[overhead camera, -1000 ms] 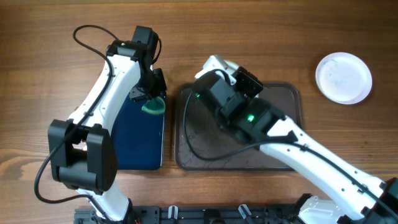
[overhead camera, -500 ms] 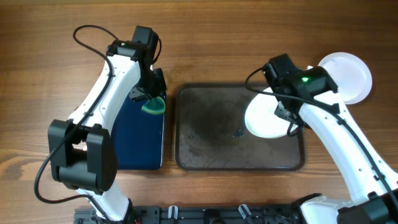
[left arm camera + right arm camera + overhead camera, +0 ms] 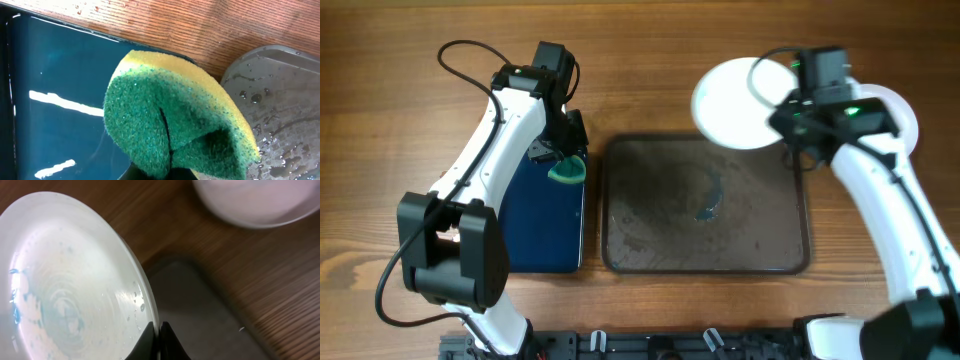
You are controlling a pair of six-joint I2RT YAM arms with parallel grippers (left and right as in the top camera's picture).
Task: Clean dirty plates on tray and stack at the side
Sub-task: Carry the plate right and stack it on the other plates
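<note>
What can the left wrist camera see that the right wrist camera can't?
Only the left wrist view shows the green and yellow sponge, squashed in the jaws, by the blue basin. Only the right wrist view shows a white plate with faint blue smears, pinched at its rim by the jaws, and a blurry second plate beyond it. Both show the dark tray and the wooden table.

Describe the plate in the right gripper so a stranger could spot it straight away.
Start at the dark brown tray mid-table and look over its far edge, right of centre. The white plate held there by its rim in the right gripper is it; the other plate lies on the wood further right.
</note>
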